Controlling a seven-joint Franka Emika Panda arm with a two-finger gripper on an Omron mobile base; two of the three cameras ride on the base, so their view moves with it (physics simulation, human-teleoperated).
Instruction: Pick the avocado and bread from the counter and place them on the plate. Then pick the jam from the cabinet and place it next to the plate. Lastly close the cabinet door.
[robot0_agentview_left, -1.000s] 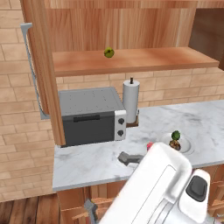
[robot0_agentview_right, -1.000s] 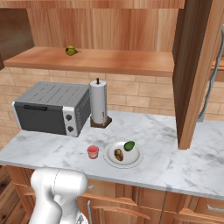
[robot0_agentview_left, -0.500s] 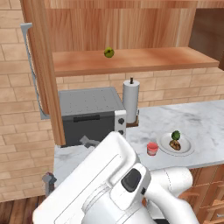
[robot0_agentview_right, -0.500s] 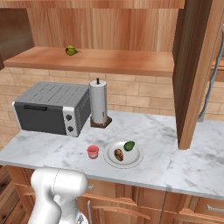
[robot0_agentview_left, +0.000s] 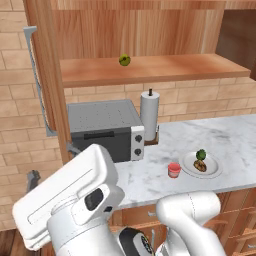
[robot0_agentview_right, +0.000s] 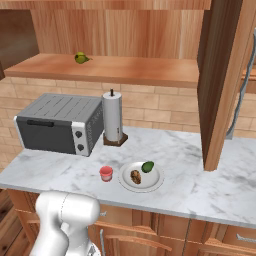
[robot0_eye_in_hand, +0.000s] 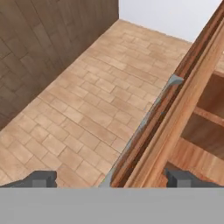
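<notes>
A: Biggest first: where does the cabinet stand?

B: On the wall over the worktop, with its left door swung out edge-on. In the hand view that door's edge and its grey handle run as one long line, rising from between the jaws.

A: So the gripper straddles it?

B: It looks so; the jaws are spread wide with nothing in them, one tip on each side. The door's long axis runs at a slant to them.

A: And the smaller things?

B: The plate carries the bread and avocado; the jam sits just beside it. I judge only closing the door remains.
</notes>
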